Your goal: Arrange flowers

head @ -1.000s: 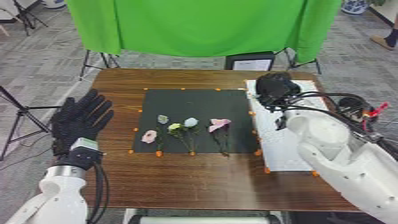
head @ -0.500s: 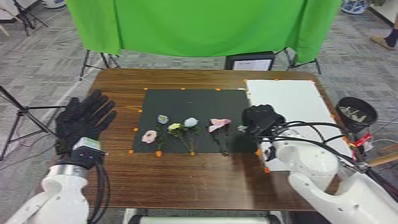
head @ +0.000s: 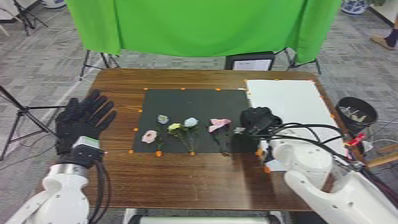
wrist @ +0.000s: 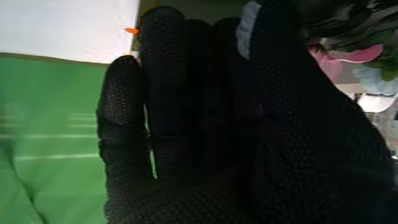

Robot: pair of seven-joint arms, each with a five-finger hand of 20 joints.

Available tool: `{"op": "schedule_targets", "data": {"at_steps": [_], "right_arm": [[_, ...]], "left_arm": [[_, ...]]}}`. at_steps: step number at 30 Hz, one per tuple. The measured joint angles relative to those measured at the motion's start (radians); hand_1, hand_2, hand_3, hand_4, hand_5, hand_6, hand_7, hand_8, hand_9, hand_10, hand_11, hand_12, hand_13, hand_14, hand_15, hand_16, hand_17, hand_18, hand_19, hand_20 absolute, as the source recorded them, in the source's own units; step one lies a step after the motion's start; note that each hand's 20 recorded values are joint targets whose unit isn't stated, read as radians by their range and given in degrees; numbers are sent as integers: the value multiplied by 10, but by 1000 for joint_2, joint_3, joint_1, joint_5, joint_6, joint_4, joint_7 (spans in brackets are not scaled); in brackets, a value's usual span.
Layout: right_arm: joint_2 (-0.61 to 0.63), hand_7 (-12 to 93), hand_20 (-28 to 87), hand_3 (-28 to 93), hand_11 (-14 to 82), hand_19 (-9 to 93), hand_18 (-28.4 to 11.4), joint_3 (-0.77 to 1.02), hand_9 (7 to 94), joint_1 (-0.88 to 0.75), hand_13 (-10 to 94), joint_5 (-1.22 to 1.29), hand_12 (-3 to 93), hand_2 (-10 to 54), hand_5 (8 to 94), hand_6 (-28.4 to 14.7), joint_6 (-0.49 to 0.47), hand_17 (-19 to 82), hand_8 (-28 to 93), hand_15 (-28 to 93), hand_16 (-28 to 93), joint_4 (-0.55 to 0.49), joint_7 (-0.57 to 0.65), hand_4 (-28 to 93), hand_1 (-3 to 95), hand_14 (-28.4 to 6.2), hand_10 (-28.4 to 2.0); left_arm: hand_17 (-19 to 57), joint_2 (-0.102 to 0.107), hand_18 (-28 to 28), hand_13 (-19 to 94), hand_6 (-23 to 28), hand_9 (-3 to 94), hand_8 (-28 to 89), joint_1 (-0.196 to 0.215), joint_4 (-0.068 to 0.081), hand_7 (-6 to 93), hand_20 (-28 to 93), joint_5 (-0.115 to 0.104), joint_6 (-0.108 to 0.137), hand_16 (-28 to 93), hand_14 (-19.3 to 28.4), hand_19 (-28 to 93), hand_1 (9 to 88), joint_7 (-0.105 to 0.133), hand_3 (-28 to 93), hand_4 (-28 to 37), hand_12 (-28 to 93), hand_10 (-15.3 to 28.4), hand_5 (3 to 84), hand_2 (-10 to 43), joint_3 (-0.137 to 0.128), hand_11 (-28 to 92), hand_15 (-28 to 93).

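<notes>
Over the right edge of the dark mat (head: 164, 102), my right hand (head: 259, 119) is beside the pink flower (head: 219, 123), apart from it. In the right wrist view my right hand (wrist: 200, 150) has its fingers curled, with pink petals (wrist: 358, 54) and a pale blue bloom (wrist: 377, 80) beyond it. Other blooms lying on the mat are a pale pink one (head: 149, 136), a small greyish one (head: 163, 119), a yellow one (head: 175, 126) and a pale blue one (head: 191, 122), stems toward the robot. My left hand (head: 84, 120) is open left of the mat.
A white sheet (head: 289, 97) lies along the table's right side, partly under the right arm. Beyond that edge stands a black bucket (head: 357, 111) with items inside. Orange marks line the mat and sheet. A green cloth (head: 195, 27) hangs behind the table (head: 178, 180).
My right hand has come from the far part of the white sheet toward the robot and left, to the mat's right edge, uncovering the bucket. My left hand has barely shifted; the flowers lie as before.
</notes>
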Motion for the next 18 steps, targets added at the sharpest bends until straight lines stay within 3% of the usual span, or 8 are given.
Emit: {"op": "schedule_targets", "data": {"at_steps": [4, 18], "right_arm": [[0, 211, 328, 774, 141, 739, -207, 35, 682, -24, 675, 11, 149, -95, 646, 12, -44, 327, -132, 389, 244, -26, -1, -283, 438, -92, -106], [-16, 197, 332, 760, 132, 738, -211, 73, 662, -46, 665, 74, 146, -95, 620, -1, -101, 320, -137, 394, 237, -95, 0, -283, 412, -98, -121]], "left_arm": [[-58, 0, 162, 281, 92, 416, -80, 6, 0, 141, 110, -6, 0, -59, 166, 361, 252, 4, 750, -283, 133, 155, 494, 124, -6, 217, 380], [-60, -7, 162, 280, 97, 413, -77, 10, 0, 137, 110, -1, 0, -57, 167, 360, 248, 1, 748, -283, 133, 156, 495, 124, -10, 216, 380]]}}
